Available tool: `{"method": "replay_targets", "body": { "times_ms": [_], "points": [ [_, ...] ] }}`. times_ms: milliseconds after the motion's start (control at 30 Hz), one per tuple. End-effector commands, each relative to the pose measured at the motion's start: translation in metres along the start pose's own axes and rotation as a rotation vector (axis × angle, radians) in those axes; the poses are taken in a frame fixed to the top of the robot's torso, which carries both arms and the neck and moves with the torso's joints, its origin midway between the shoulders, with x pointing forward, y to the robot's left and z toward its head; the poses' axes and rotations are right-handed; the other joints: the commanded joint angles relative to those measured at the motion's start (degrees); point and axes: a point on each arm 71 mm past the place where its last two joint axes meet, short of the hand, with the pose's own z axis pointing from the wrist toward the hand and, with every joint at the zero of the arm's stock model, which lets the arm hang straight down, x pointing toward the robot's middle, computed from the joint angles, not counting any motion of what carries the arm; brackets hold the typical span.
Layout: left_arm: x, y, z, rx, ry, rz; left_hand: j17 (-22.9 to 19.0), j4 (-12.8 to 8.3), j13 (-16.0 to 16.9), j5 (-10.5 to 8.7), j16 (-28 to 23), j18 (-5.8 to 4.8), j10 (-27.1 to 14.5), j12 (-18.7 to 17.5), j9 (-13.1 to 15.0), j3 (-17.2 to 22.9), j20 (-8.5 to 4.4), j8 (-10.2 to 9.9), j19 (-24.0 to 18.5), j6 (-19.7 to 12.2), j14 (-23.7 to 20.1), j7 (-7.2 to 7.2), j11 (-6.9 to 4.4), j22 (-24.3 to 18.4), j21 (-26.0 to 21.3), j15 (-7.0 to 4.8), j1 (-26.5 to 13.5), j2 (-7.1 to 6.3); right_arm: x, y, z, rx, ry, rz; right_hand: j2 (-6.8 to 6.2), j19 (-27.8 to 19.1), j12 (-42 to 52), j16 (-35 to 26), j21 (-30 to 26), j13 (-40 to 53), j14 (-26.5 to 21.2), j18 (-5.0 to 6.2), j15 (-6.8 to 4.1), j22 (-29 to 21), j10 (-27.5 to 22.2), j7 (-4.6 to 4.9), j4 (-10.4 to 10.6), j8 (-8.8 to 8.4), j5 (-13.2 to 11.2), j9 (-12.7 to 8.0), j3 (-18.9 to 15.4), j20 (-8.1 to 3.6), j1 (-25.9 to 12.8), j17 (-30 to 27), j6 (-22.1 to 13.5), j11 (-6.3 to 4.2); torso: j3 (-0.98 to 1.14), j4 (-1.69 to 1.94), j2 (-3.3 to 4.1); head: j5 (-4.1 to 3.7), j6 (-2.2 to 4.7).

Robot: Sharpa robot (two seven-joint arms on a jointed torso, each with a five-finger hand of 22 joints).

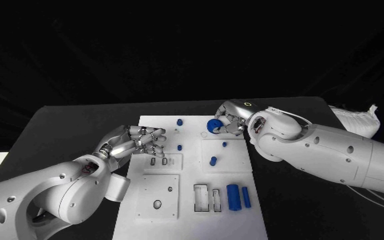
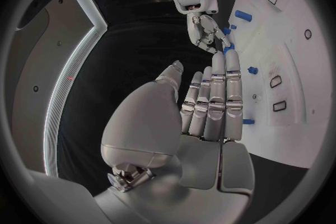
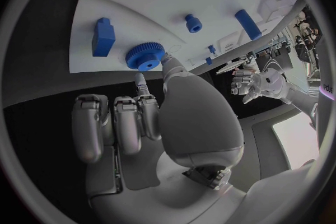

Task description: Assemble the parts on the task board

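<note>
Head view: the right hand [image 1: 230, 119] covers part of the blue gear [image 1: 213, 125], so can't tell how much of it the fingers actually touch. The left hand [image 1: 137, 141] hides the left edge of the task board [image 1: 192, 218] mid-frame. The board's bottom edge is cut off at the frame's bottom. The tiny blue pegs [image 1: 179, 122] near the top are small but clear to make out.
</note>
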Motion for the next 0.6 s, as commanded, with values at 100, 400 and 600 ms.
{"method": "replay_targets", "body": {
  "times_ms": [100,400,600],
  "points": [
    [0.0016,-0.0010,-0.0002,0.005,0.006,-0.008,0.1,-0.1,-0.1,-0.22,0.3,-0.05,0.0,-0.2,-0.1,0.2,-0.01,-0.2,-0.4,0.2,-0.3,0.23,0.18,0.1,0.4,0.03,-0.3,-0.17,-0.0006,0.0006,0.0014,0.001,-0.009,-0.015,0.08,2.1,-0.2,0.4,0.3,9.5,5.4,-0.94,0.17,5.1,2.2,0.05,0.4,-0.13,-0.3,-0.1,0.1,0.12,-0.4,11.3,0.0,0.02,0.00,-0.04,-0.02,0.00,-0.04],
    [0.0013,-0.0011,-0.0007,0.005,0.006,-0.008,0.1,-0.1,-0.1,-0.22,0.3,-0.05,0.0,-0.2,-0.1,0.2,-0.01,-0.2,-0.4,0.2,-0.3,0.23,0.18,0.1,0.4,0.03,-0.3,-0.17,0.0027,-0.0009,0.0050,0.011,0.018,-0.027,0.47,2.1,-0.2,0.4,0.3,9.5,5.4,-0.95,0.15,5.2,2.2,0.01,0.2,-0.07,-0.2,-0.1,0.7,0.12,0.4,11.4,0.2,-0.03,0.02,-0.02,0.00,0.12,-0.28],
    [0.0011,-0.0012,-0.0012,0.005,0.006,-0.008,0.1,-0.1,-0.1,-0.22,0.3,-0.05,0.0,-0.2,-0.1,0.2,-0.01,-0.2,-0.4,0.2,-0.3,0.23,0.18,0.1,0.4,0.03,-0.3,-0.17,0.0043,-0.0008,0.0069,0.013,0.028,-0.034,0.69,2.1,-0.1,0.4,0.3,9.6,5.4,-0.96,0.14,5.2,2.2,0.01,-0.1,-0.07,-0.3,-0.1,1.2,0.11,0.9,11.4,0.3,-0.04,-0.01,-0.04,0.05,0.22,-0.36]
  ]
}}
